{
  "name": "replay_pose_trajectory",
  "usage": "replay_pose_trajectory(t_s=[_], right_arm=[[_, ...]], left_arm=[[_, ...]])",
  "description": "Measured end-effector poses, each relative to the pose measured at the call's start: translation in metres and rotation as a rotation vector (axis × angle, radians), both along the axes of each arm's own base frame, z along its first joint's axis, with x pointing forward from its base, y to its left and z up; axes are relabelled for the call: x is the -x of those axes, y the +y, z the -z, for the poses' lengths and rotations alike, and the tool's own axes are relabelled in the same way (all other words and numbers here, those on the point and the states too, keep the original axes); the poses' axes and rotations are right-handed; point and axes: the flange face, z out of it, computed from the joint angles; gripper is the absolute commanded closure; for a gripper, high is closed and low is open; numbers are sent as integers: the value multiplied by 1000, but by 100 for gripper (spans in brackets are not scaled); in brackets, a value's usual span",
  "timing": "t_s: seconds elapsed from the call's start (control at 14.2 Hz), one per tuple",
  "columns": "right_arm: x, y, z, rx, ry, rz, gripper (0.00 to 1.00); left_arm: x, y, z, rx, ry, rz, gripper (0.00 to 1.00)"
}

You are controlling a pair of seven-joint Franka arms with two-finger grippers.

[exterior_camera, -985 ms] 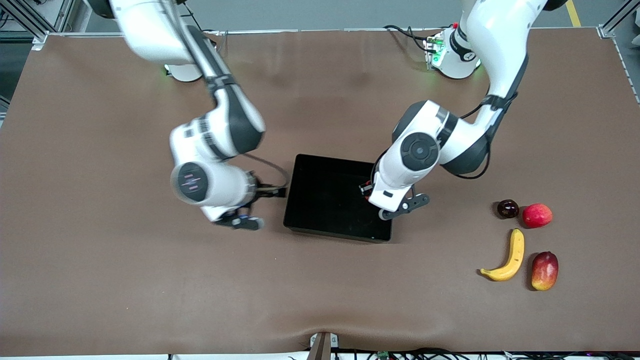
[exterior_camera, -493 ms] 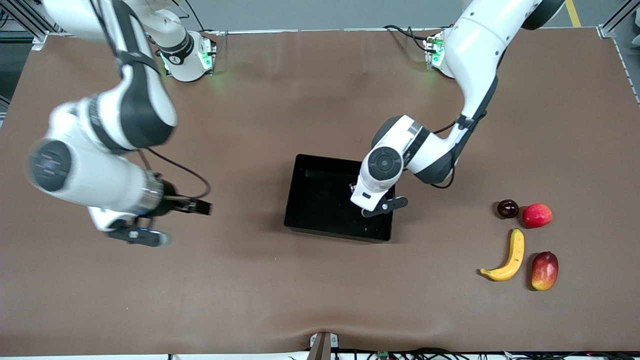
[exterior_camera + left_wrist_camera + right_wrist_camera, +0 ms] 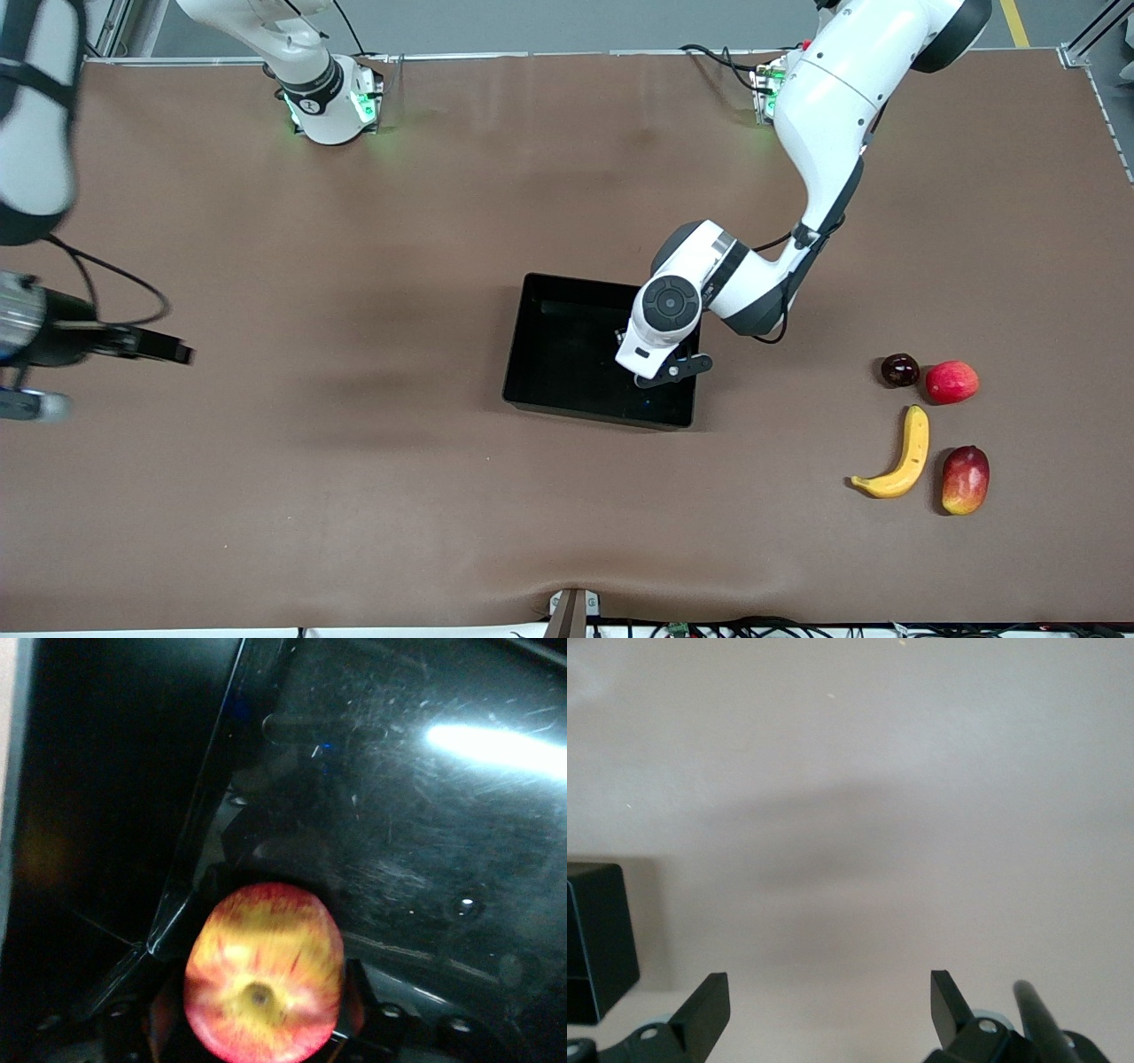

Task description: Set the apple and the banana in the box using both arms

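Observation:
My left gripper (image 3: 649,358) is over the box (image 3: 567,354), a shallow black open tray, close to the wall at the left arm's end. It is opening around the apple (image 3: 263,985), red with yellow streaks, stem dimple toward the camera, above the glossy box floor (image 3: 425,833). In the front view the hand hides the apple. The banana (image 3: 899,455) lies on the table toward the left arm's end. My right gripper (image 3: 27,390) is at the right arm's end of the table, open and empty (image 3: 830,992) over bare cloth.
Beside the banana lie a smooth red round fruit (image 3: 951,381), a dark round fruit (image 3: 900,369) and a red-yellow mango (image 3: 965,479). A corner of the box (image 3: 598,939) shows in the right wrist view. Brown cloth covers the table.
My right arm has swung away from the box to its own end of the table. My left gripper has moved with the apple lower over the box.

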Motion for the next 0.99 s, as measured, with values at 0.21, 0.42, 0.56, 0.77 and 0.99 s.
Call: replay_pose_trajectory(t_s=[0.21,0.42,0.56,0.77,0.99], right_arm=[[30,-39,-43,31,0,-43,0],[74,-63,-80,11,4,-76,0],[100,-67,-88,41,-22,-88,0],[128,-42,-95,97,-34,-153,0],[132,-26,-89,124,-56,-182,0]], left_arm=[[-15,-3,-37,32,-64,-11,0],[-39,18,-114,63,-176,-30,0],[-61,63,-156,72,-227,-4,0],[-95,139,-172,74,-253,62,0],[-118,216,-158,72,-231,156,0]])
